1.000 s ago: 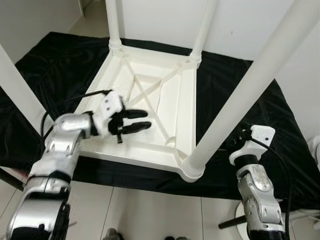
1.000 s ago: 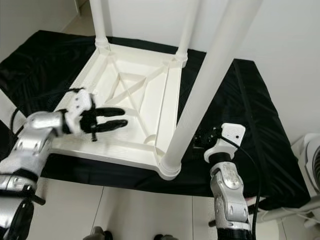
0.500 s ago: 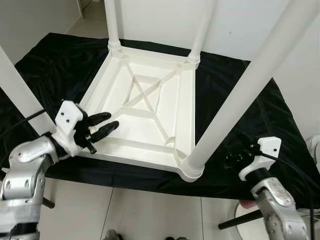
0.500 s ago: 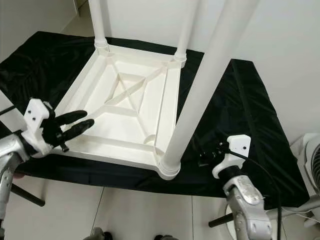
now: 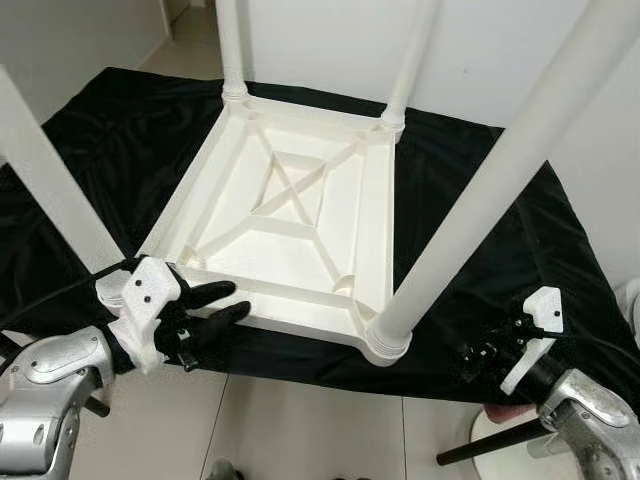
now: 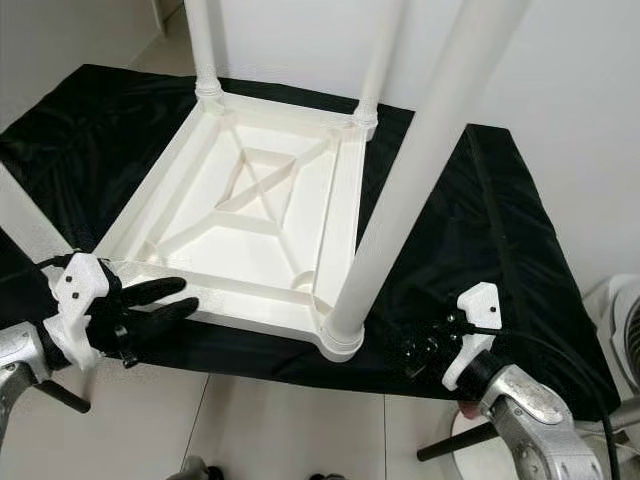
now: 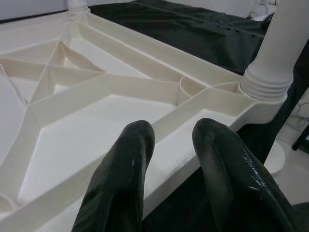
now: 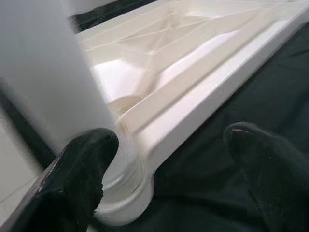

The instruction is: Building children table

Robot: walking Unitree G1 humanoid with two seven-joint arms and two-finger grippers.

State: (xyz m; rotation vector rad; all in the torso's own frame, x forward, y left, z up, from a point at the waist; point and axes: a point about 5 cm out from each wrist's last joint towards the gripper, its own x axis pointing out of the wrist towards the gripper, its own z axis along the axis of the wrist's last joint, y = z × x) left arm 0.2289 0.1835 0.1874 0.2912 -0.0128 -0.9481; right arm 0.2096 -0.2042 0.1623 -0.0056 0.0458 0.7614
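White children's table: upside down on a black cloth, its four legs pointing up.

Left gripper: at the tabletop's near edge by the near-left corner, fingers narrowly parted, holding nothing.

Right gripper: over the cloth beside the near-right leg, apparently spread wide, empty.

Upturned white table on black cloth
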